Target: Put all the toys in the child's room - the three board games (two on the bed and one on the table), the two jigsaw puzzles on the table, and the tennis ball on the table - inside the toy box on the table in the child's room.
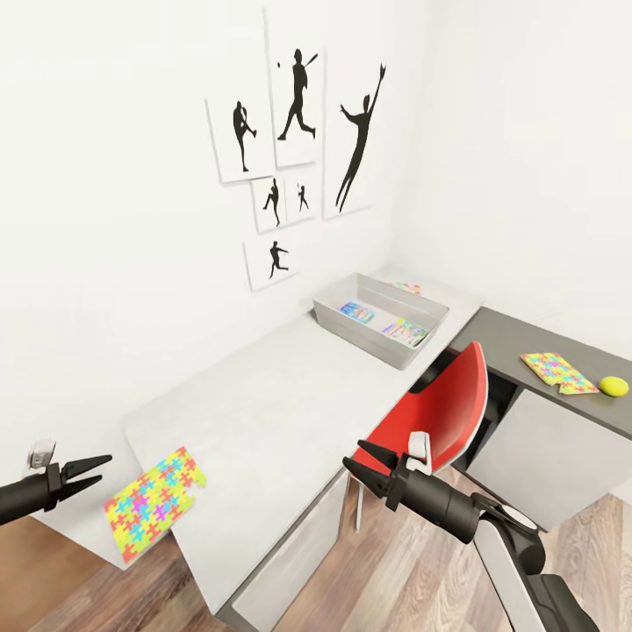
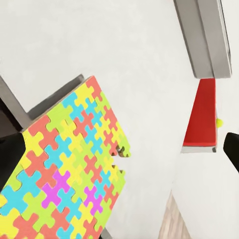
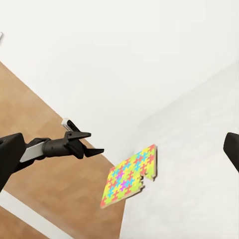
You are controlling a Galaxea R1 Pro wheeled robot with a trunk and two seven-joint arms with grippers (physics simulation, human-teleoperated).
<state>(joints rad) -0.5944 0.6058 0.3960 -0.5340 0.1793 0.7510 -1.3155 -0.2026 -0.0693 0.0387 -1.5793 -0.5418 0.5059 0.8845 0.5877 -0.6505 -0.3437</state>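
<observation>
Hovering beside the near jigsaw puzzle (image 1: 154, 501), the left hand (image 1: 99, 470) is seen parted.
The puzzle lies flat at the bench (image 1: 290, 395) corner; the right hand (image 1: 362, 459) is held apart, over the floor.

Black pointed claws (image 1: 367, 467) on black wrists, white forearm casing.

Scanning for text, nothing readable from my seat. Board game lids (image 1: 357, 312) in toy box (image 1: 351, 333): busy colour print, lettering too small to make out. Wall pictures (image 1: 296, 105): black player silhouettes on white, no captions I can read. Jigsaw puzzle (image 1: 154, 502) at near bench end: plain coloured pieces, no print. Second jigsaw puzzle (image 1: 556, 371) on dark bench section: same. No brand marks or numbers legible on either arm.
</observation>
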